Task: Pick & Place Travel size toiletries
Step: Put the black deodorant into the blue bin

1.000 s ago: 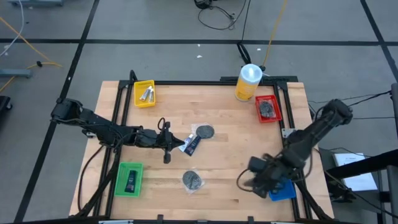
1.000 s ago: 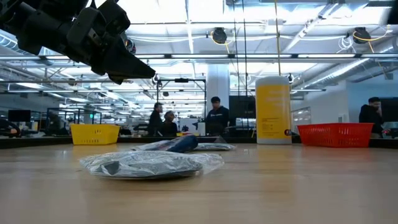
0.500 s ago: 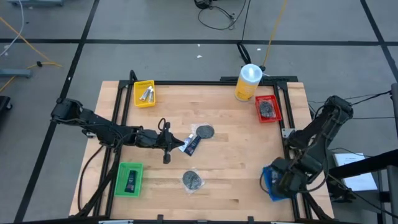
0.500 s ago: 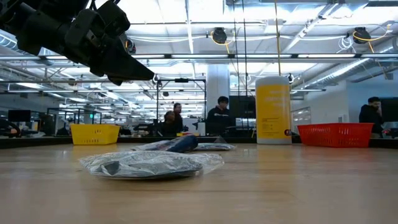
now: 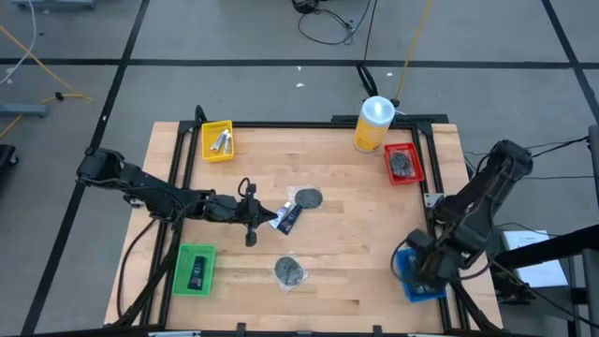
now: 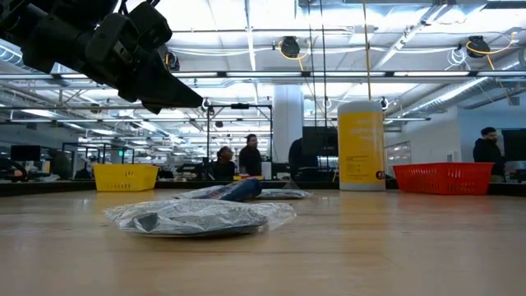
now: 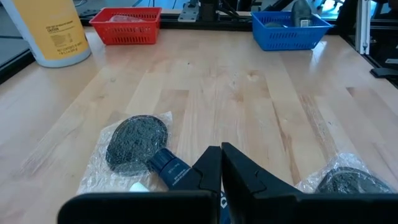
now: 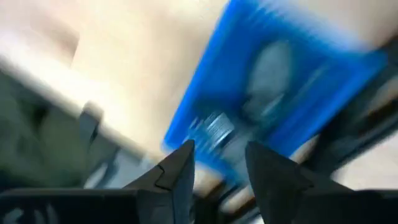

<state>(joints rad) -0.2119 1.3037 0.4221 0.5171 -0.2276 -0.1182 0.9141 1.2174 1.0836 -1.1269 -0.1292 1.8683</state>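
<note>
My left gripper [image 5: 270, 218] is shut and hangs above the middle of the table [image 6: 196, 97], touching nothing. Its tips [image 7: 221, 150] are beside a dark blue tube with a blue cap [image 7: 169, 167] that lies flat on the wood [image 5: 288, 217]. One dark disc in clear wrap [image 5: 307, 198] lies just beyond the tube [image 7: 135, 138]. Another disc [image 5: 289, 271] lies nearer the near edge [image 6: 197, 216]. My right gripper [image 5: 423, 267] is open above the blue tray [image 8: 298, 68] at the near right corner [image 8: 217, 157].
A tall yellow canister with a white top [image 5: 374, 124] stands at the far edge. A red tray [image 5: 403, 163] holds a disc, a yellow tray [image 5: 217, 140] holds tubes, and a green tray [image 5: 195, 269] holds a black pack. People stand in the room beyond the table.
My right gripper has moved toward the table's right edge and now hangs over the blue tray. The left arm and the items on the table have kept still.
</note>
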